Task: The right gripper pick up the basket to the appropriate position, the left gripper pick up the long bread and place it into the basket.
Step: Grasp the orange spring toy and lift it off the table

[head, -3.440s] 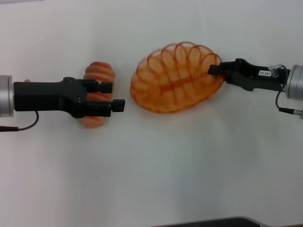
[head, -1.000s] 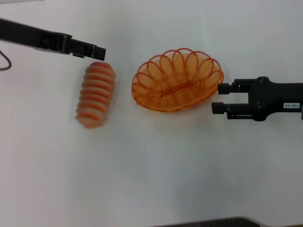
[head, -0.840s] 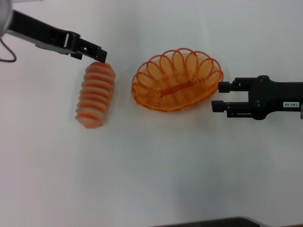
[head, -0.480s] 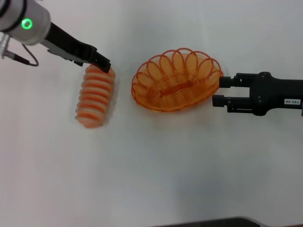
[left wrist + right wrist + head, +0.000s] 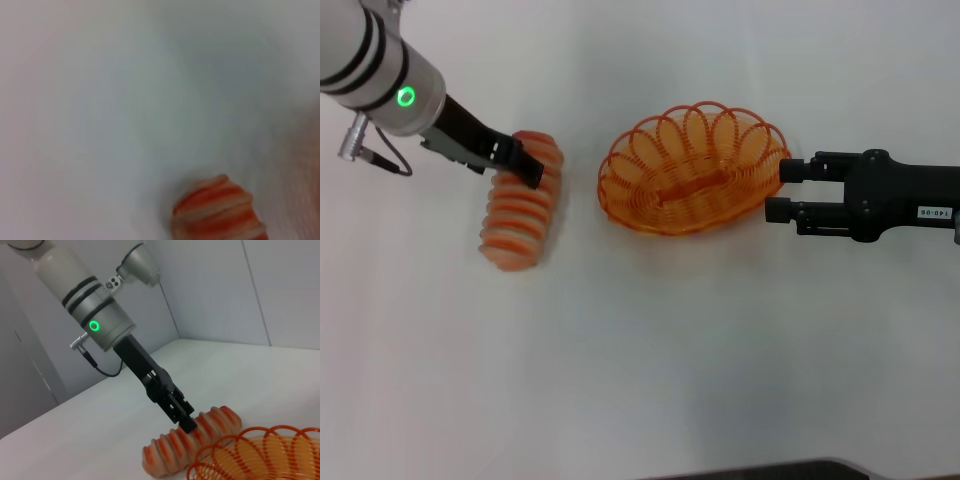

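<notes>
The long bread [image 5: 515, 215], pale peach with orange-red stripes, lies on the white table left of the basket. The left gripper [image 5: 528, 170] reaches down from the upper left, its tip on the bread's far end; the right wrist view shows this too, with the gripper [image 5: 184, 421] on the bread [image 5: 170, 450]. One end of the bread [image 5: 220, 210] shows in the left wrist view. The orange wire basket [image 5: 692, 172] stands flat in the middle. The right gripper [image 5: 782, 190] is open, its fingers raised above the basket's right rim, holding nothing.
The white table [image 5: 650, 340] stretches on all sides. A dark edge [image 5: 770, 470] runs along the near side. The basket's rim [image 5: 260, 455] fills the lower corner of the right wrist view.
The left gripper has swung in from the upper left and come down onto the bread's far end. The right gripper has opened and let go of the basket's rim. The basket has been set down flat; the bread has not moved.
</notes>
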Robot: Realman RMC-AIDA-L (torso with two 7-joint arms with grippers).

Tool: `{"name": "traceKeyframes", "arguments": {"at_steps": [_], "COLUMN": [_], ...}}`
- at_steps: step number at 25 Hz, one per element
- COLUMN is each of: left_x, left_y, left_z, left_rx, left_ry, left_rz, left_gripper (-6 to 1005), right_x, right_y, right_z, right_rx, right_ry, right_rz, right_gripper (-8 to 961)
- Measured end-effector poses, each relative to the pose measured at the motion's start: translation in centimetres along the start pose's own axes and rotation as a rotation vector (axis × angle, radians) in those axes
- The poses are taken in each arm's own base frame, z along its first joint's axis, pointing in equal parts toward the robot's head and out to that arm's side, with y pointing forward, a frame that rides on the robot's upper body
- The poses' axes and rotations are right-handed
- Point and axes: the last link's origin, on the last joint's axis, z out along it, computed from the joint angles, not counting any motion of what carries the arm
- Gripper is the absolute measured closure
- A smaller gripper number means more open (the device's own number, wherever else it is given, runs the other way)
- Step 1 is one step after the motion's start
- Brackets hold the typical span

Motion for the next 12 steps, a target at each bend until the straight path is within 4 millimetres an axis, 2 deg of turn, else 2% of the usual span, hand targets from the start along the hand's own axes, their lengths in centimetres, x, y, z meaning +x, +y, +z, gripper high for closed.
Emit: {"name": "traceKeyframes", "arguments": {"at_steps": [8, 12], "left_x": [-0.48, -0.59], "left_y": [0.05, 0.18], "left_z": [0.84, 1.03], "left_rx": [0.001, -0.007], "left_ry": [-0.025, -0.031], "left_rz": [0.004, 0.013], "left_gripper": [259, 373], "right_x": [-0.05, -0.03], "right_y": [0.02, 0.05], "right_z": [0.15, 0.23], "right_rx": [-0.006, -0.011], "right_ry": [-0.004, -0.012], "right_rz": [0.005, 0.011], "right_gripper": [237, 237]}}
